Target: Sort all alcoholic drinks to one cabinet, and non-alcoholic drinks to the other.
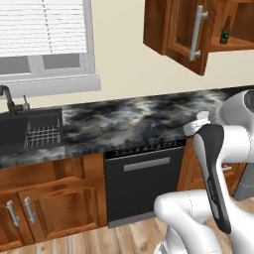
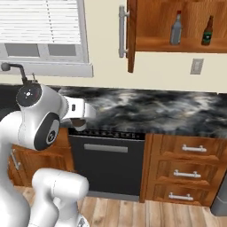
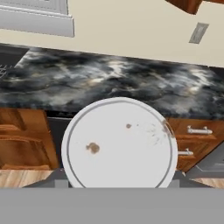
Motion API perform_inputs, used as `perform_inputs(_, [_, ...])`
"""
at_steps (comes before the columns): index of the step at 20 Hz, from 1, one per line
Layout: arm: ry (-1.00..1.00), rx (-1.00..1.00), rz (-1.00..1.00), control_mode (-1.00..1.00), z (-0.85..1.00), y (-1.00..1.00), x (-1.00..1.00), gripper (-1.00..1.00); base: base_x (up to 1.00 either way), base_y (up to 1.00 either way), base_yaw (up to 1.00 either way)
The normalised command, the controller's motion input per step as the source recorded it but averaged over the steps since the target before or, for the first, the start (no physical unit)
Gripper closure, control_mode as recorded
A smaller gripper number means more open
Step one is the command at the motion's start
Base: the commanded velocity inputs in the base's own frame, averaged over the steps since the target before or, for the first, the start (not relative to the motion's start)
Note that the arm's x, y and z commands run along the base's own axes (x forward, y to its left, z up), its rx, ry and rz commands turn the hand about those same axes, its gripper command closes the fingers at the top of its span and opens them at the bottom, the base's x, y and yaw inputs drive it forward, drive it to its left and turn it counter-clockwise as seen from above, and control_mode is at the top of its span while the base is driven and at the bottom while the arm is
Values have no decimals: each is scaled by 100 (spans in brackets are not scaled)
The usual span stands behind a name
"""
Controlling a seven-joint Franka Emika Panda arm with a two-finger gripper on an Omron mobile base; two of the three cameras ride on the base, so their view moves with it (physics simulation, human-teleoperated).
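Observation:
A short dark brown cup with a pale round lid [image 3: 119, 144] sits between my fingers, right under the hand camera; its brown side [image 2: 79, 122] peeks out below the hand. My gripper [image 2: 80, 119] is shut on this cup and hangs in front of the counter's edge, above the dishwasher. In the open wall cabinet [image 2: 177, 45] of reddish-brown wood, a grey bottle with a red cap [image 2: 176, 29] and a dark beer bottle with a green label [image 2: 207, 32] stand upright on the shelf. From the left side the beer bottle [image 1: 225, 31] shows past the door's bar handle [image 1: 197, 33].
A black marbled counter [image 2: 155, 108] runs under the cabinet, with a sink [image 1: 30, 130] and faucet [image 1: 7, 97] at its left end. Below it are a dishwasher [image 2: 108, 165], drawers [image 2: 191, 173] and base cabinet doors [image 1: 30, 211]. The open cabinet door [image 2: 131, 35] juts out.

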Motion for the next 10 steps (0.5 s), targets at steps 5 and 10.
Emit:
perform_inputs(5, [0, 0, 0, 100, 0, 0, 0, 100, -39, 72, 0])
perform_inputs(10, [0, 0, 0, 100, 0, 0, 0, 100, -39, 75, 0])
